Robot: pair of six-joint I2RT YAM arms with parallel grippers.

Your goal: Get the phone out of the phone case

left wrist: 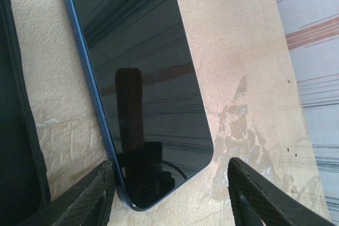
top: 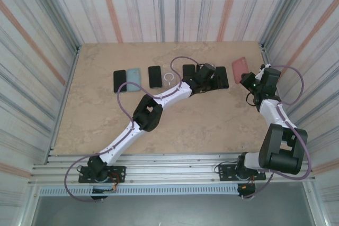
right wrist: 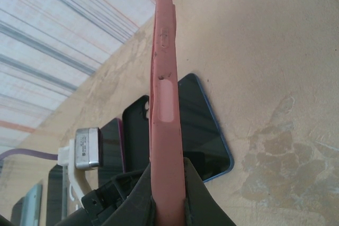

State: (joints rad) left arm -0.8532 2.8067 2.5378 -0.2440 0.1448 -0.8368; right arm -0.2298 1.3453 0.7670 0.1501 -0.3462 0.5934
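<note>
left gripper (left wrist: 170, 186) is hovering spread astride the phone (left wrist: 143, 67) at its near end | phone is lying flat on the table (left wrist: 238, 51), long axis running straight away from the fingers | right gripper (right wrist: 168, 197) is pinching the pink case (right wrist: 164, 93) on edge, clear of the phone

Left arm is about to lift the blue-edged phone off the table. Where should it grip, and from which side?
Grip the blue-edged phone across its two long edges near the rounded end, coming in at a slant. It lies flat on the table, screen up, and the left gripper has its open fingers either side of that narrow width. Mind the black item close alongside.
</note>
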